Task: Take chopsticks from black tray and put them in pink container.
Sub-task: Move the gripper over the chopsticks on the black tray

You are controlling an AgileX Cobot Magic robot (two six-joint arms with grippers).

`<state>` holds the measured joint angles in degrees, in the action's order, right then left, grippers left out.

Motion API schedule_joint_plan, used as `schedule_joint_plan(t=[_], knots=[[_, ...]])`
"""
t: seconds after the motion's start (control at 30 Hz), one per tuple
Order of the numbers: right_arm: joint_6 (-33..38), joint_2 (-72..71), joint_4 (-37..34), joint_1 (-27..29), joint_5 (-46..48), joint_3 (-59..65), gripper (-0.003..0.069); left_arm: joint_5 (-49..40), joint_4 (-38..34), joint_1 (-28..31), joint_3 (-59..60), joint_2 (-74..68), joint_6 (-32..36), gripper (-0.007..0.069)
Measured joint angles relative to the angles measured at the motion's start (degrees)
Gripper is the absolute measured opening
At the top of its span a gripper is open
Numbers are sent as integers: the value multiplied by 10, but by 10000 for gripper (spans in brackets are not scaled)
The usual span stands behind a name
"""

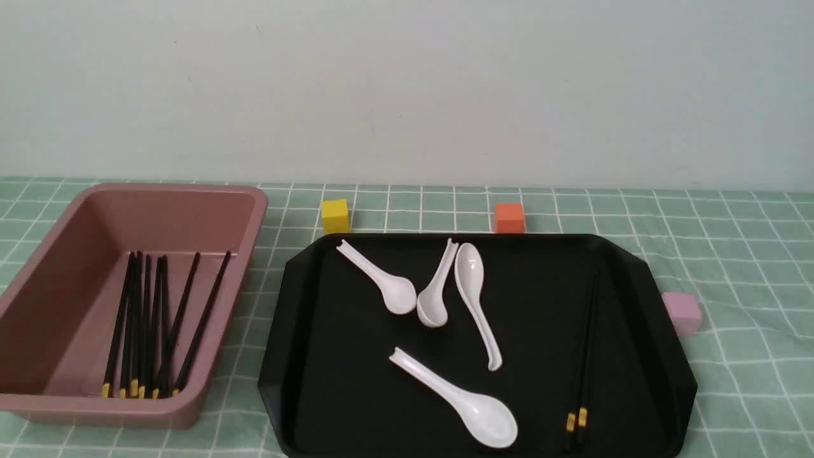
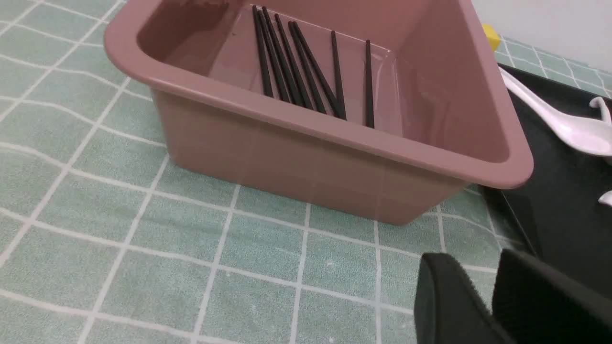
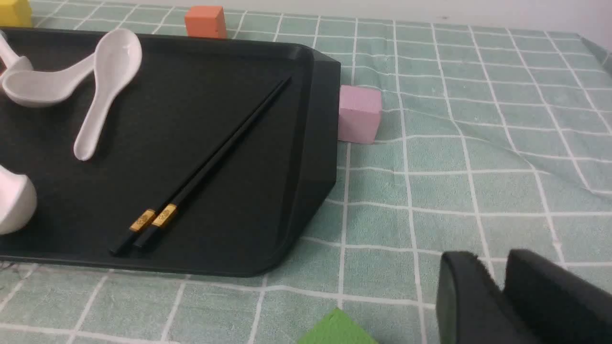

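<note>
A pair of chopsticks (image 1: 586, 356) lies side by side along the right part of the black tray (image 1: 547, 305), yellow bands toward the near edge. The right wrist view shows the same pair of chopsticks (image 3: 215, 157) on the tray (image 3: 191, 95). Left of the tray stands the pink container (image 1: 191, 210), holding several more black sticks (image 1: 149, 324). My left gripper (image 2: 478, 267) hovers over the cloth near the container (image 2: 311, 157), partly open and holding nothing. My right gripper (image 3: 497, 263) is partly open and holds nothing, over the cloth beside the tray's near right corner. Neither gripper shows in the front view.
Several white soup spoons (image 1: 470, 299) lie in the tray's middle and left. A yellow cube (image 1: 335, 215) and an orange cube (image 1: 509, 218) sit behind the tray. A pale pink cube (image 1: 682, 313) touches its right edge. A green block (image 3: 337, 329) lies near the right gripper.
</note>
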<state>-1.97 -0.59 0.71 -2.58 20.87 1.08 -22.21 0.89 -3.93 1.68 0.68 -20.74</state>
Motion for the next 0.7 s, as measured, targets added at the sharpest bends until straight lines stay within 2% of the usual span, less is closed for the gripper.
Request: schedule_joint_plan(t=[0.7], knots=[[0,0,0,0,0,0,181,0,0,0,0,0,0,188]])
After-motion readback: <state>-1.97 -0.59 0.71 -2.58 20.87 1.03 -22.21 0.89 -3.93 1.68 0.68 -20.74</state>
